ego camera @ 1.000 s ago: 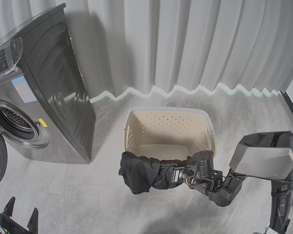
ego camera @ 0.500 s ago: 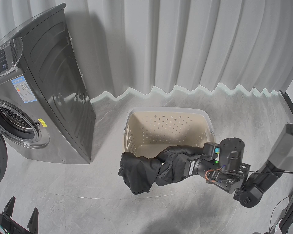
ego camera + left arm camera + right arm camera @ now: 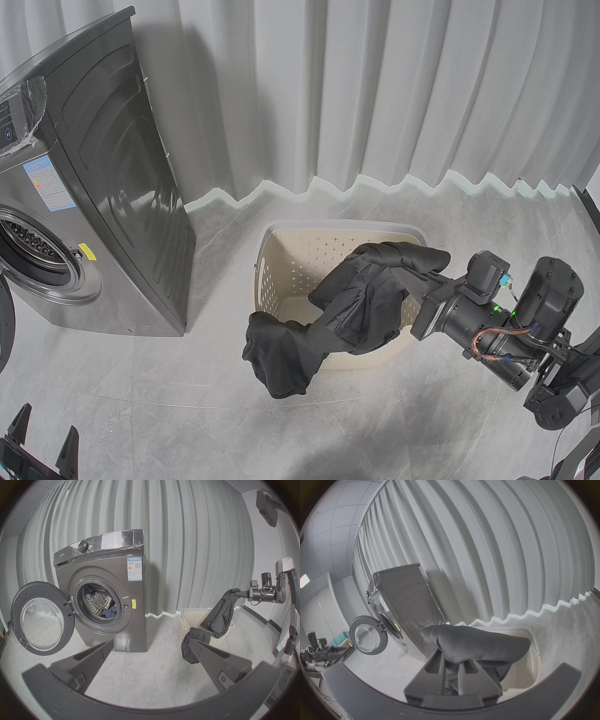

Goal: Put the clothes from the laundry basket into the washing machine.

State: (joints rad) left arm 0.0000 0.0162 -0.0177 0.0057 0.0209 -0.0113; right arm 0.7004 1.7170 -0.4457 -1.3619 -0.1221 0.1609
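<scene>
One blue label [image 3: 134,568] and one yellow sticker [image 3: 133,603] on washing machine [image 3: 139,623] front.

The right gripper [image 3: 417,278], clamped on the black fabric garment [image 3: 359,300], has risen, drawing the garment's upper part above the beige perforated plastic laundry basket [image 3: 312,250].
</scene>
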